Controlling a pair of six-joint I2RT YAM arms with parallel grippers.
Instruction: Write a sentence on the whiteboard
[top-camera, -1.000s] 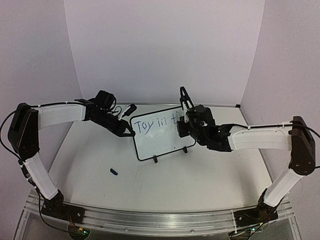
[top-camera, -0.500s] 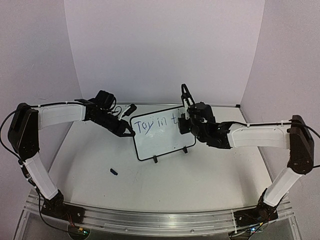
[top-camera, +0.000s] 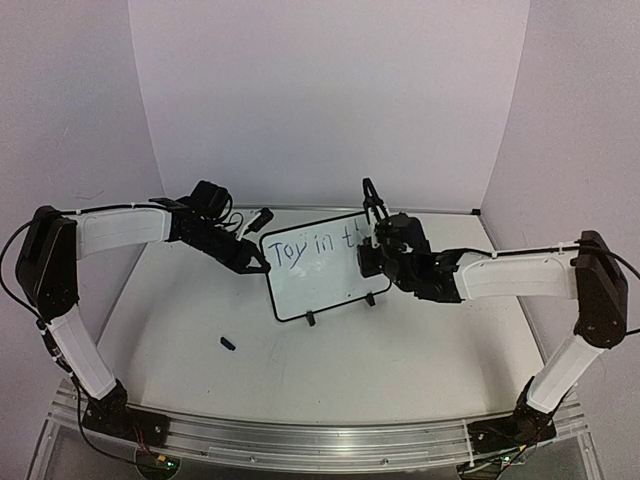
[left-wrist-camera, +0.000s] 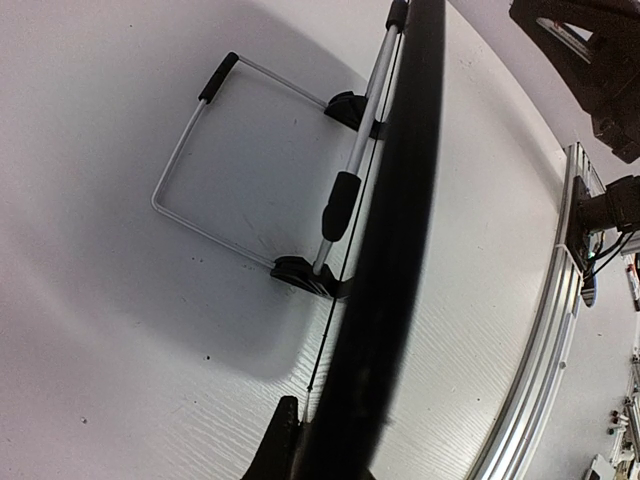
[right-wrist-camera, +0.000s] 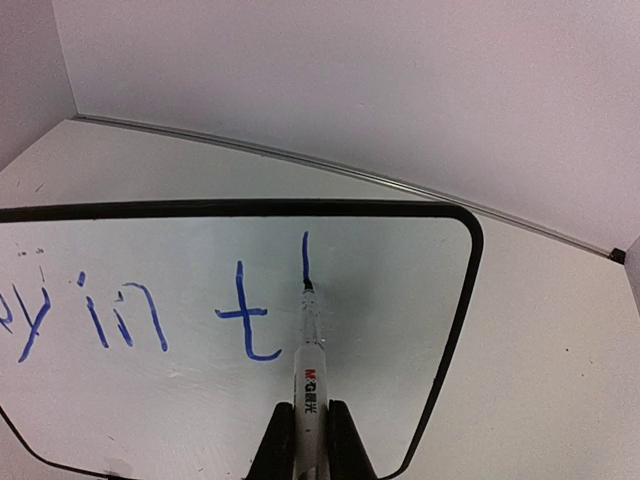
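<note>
The whiteboard (top-camera: 322, 287) stands on its two black feet mid-table, tilted back. Blue lettering, the sentence (top-camera: 308, 246), reads "Toy in t" plus a short vertical stroke. My left gripper (top-camera: 262, 266) is shut on the board's left edge. In the left wrist view that edge is a dark band (left-wrist-camera: 392, 250) beside my finger (left-wrist-camera: 280, 450). My right gripper (right-wrist-camera: 311, 450) is shut on a white marker (right-wrist-camera: 311, 375). The marker's tip touches the board at the foot of the new stroke (right-wrist-camera: 305, 255), right of the "t" (right-wrist-camera: 245, 312).
A small dark marker cap (top-camera: 228, 343) lies on the table, front left of the board. The board's wire stand (left-wrist-camera: 190, 150) and black feet (left-wrist-camera: 300, 275) sit behind it. White walls close the back and sides, and a metal rail (top-camera: 320, 440) runs along the near edge.
The right gripper has pulled the marker down the board and left a new vertical stroke right of the "t". The left arm and the board have held still.
</note>
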